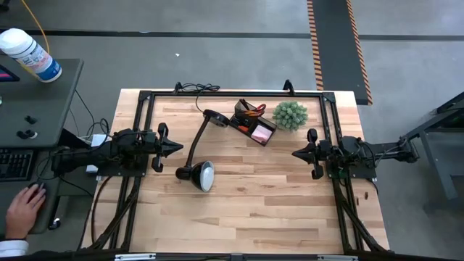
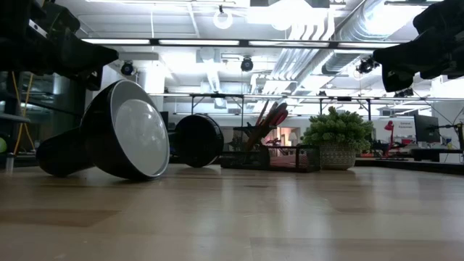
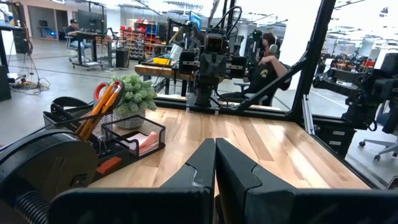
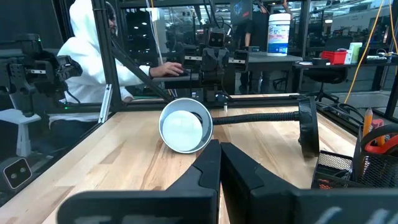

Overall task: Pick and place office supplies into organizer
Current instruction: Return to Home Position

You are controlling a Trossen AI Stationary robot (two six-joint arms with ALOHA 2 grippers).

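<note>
The dark mesh organizer (image 1: 254,125) stands near the table's far edge. Orange-handled scissors (image 3: 101,92) and yellow-orange pencils (image 3: 94,115) stand upright in its cup section; the pink sticky-note pad (image 3: 144,140) lies in its lower tray. My left gripper (image 1: 176,147) hovers shut over the table's left side, clear of the organizer. My right gripper (image 1: 297,153) hovers shut over the right side, facing left. In the left wrist view my left gripper (image 3: 215,147) shows its fingers together; my right gripper (image 4: 220,149) shows the same in the right wrist view.
A black desk lamp (image 1: 196,156) lies on the table's middle, its round shade (image 1: 205,176) near my left gripper and its base (image 1: 217,117) beside the organizer. A green spiky plant (image 1: 290,114) sits right of the organizer. A person's hand (image 1: 22,210) rests left of the table.
</note>
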